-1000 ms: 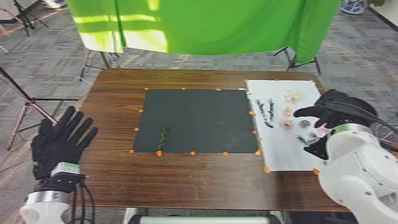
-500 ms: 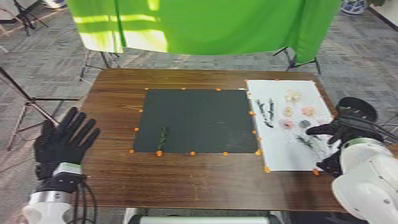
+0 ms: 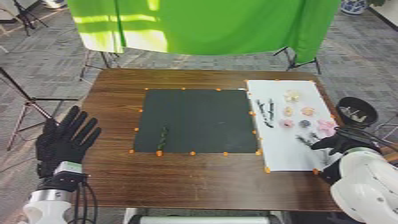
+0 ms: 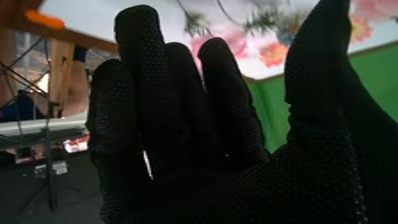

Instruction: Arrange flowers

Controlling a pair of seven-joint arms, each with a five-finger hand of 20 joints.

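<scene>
Released, its fingers extended and thumb held apart, the robot's right hand point(image 3: 345, 141) hovers at the lower right of the frame, by the right edge of a white sheet point(image 3: 284, 156) on a brown wooden table point(image 3: 204, 185). The sheet bears a spread of flowers: a cream bloom point(image 3: 292, 95) near its far end, two orange blooms point(image 3: 307, 111) below, then a pink bloom point(image 3: 286, 123) beside a grey bloom point(image 3: 305, 123), with a larger pink flower point(image 3: 326, 126) close to the glove. Two dark branches point(image 3: 270, 112) lie along the sheet's left side; thin sprigs point(image 3: 306, 140) sit just beside the hand. At center, a black mat point(image 3: 195, 117) carries a green stem point(image 3: 163, 138), lying lengthwise in its lower left part. The left hand point(image 3: 59, 145), open and flat with fingers straight, waits at the left of the frame beside the table's edge. A dark round container point(image 3: 357, 111) stands at the right — just off the sheet. A green cloth point(image 3: 204, 25) hangs across the top of the frame. In the right wrist view, the right hand point(image 4: 240, 185) shows straight fingers before pink and orange blooms.
</scene>
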